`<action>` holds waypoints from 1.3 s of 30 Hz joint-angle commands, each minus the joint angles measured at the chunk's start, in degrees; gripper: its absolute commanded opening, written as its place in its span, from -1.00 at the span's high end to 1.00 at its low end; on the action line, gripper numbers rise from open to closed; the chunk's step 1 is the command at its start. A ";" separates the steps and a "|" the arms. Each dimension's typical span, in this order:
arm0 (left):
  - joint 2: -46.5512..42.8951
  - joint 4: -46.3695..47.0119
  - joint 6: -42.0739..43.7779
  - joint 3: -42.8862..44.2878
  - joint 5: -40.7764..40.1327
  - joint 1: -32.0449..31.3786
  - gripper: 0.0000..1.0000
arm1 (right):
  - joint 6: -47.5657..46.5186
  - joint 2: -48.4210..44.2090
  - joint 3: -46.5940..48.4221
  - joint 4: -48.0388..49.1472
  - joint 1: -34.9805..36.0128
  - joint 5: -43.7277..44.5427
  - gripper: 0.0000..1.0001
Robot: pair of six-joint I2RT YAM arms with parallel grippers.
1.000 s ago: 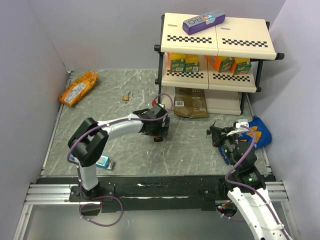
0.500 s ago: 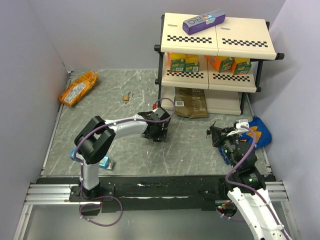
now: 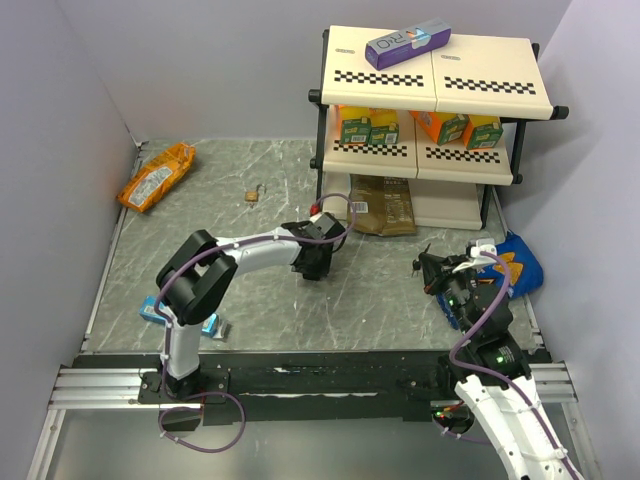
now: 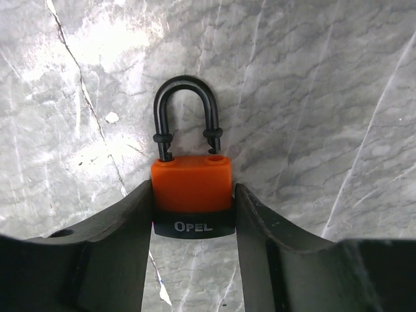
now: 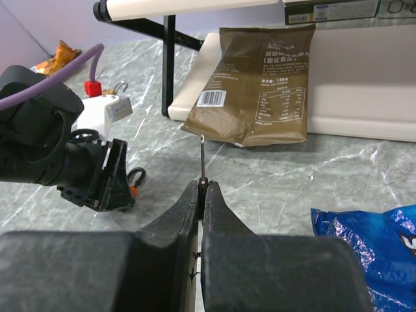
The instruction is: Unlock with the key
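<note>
An orange-red padlock with a black shackle lies on the grey marble table, its black base marked OPEL. My left gripper is shut on the padlock body, with a finger against each side and the shackle pointing away. In the top view this gripper is at the table's middle. My right gripper is shut on the key, whose thin metal blade sticks out past the fingertips toward the brown pouch. In the top view the right gripper is off to the right, well apart from the padlock. The padlock shows small in the right wrist view.
A brass padlock lies at the back. A brown pouch leans on the three-tier shelf rack. A blue bag lies at the right. An orange snack bag lies back left. A blue packet lies near the left base.
The left arm's elbow has swung right and its wrist has turned a little, with the gripper now lowered and shut on the padlock. The right arm has not moved.
</note>
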 commanded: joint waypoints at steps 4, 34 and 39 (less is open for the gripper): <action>3.33 -4.21 0.55 2.01 -5.46 -1.30 0.75 | -0.51 -0.12 0.13 1.77 -0.26 -0.24 1.00; 8.25 -39.02 1.33 18.54 -47.04 -10.17 0.98 | -0.68 0.23 0.13 1.76 -0.18 -0.24 1.00; 8.08 -37.27 6.51 17.32 -49.68 -10.70 0.98 | -0.51 0.32 0.13 1.68 -0.09 -0.59 1.00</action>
